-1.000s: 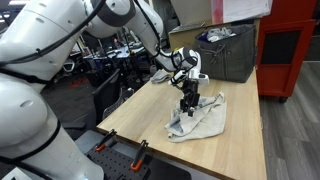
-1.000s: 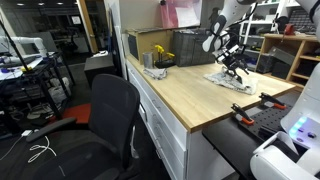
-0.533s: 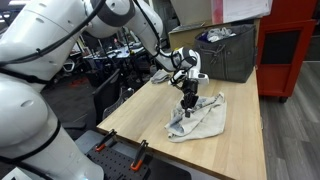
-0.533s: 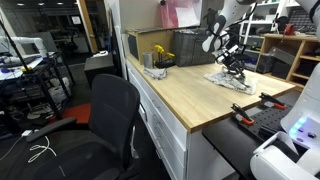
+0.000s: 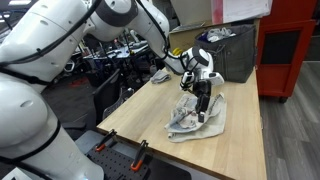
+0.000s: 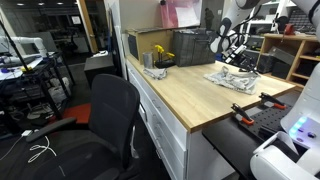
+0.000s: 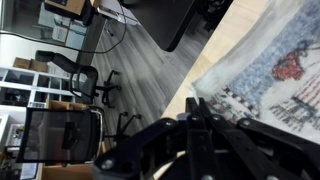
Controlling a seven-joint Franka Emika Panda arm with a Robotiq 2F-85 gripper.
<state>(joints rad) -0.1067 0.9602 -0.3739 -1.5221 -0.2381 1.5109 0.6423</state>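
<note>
A pale printed cloth (image 5: 196, 126) lies crumpled on the wooden table (image 5: 140, 120) in both exterior views, where one part of it rises toward my gripper (image 5: 203, 103). The black fingers are pressed together with a fold of the cloth pinched at their tips. Seen from the other side, the gripper (image 6: 227, 56) hangs just above the cloth (image 6: 232, 79). In the wrist view the shut gripper (image 7: 195, 102) meets the edge of the cloth (image 7: 275, 55), whose red and black print fills the upper right. The table's edge and the floor lie below.
A dark mesh bin (image 5: 231, 52) stands at the table's far end beside a red cabinet (image 5: 285, 50). A small yellow-flowered object (image 6: 157, 58) sits near the bin (image 6: 190, 46). An office chair (image 6: 110, 112) is next to the table. Clamps (image 5: 120, 155) sit on the black mount by my base.
The jaws have closed on the cloth, and the gripper has shifted sideways and slightly up, pulling part of the cloth with it.
</note>
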